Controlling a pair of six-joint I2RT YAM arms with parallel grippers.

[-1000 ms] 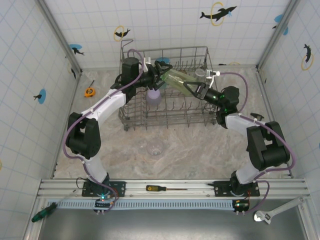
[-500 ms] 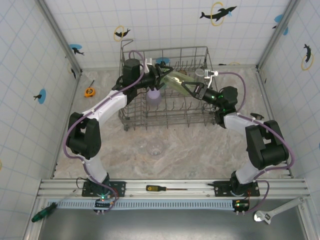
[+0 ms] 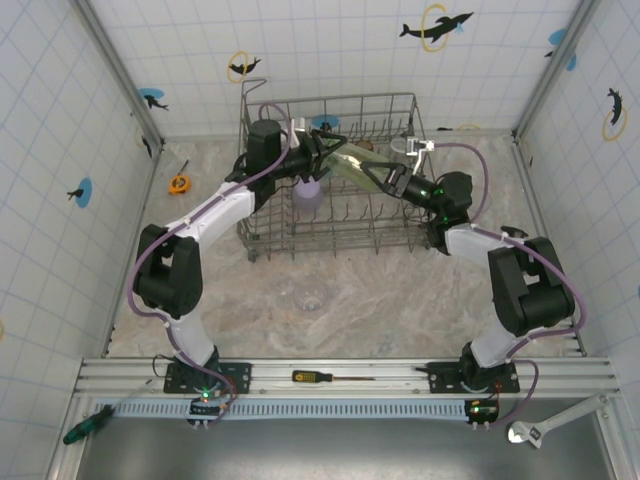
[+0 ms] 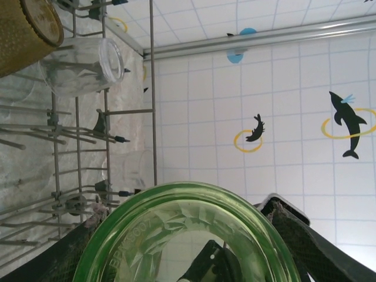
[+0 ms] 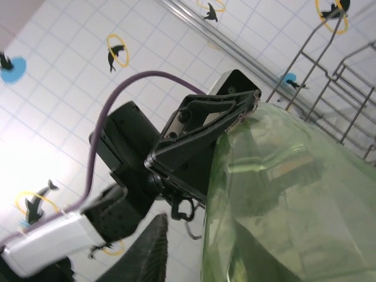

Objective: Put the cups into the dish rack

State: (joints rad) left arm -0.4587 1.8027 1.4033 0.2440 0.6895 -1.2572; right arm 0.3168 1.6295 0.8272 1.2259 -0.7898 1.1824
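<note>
Left gripper [image 3: 332, 150] is clamped on pale green cup [image 3: 352, 163] over dish rack [image 3: 300, 235], presumably for handover; right gripper [image 3: 383, 177] hold cannot be judged.

Robot lab booth: dolphin-tiled walls [image 3: 330, 70], aluminium mounting rail [image 3: 350, 372]

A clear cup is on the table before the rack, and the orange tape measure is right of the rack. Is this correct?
Not quite. The top view shows the tape measure left of the rack, not right. The clear cup is indeed before the rack.
</note>
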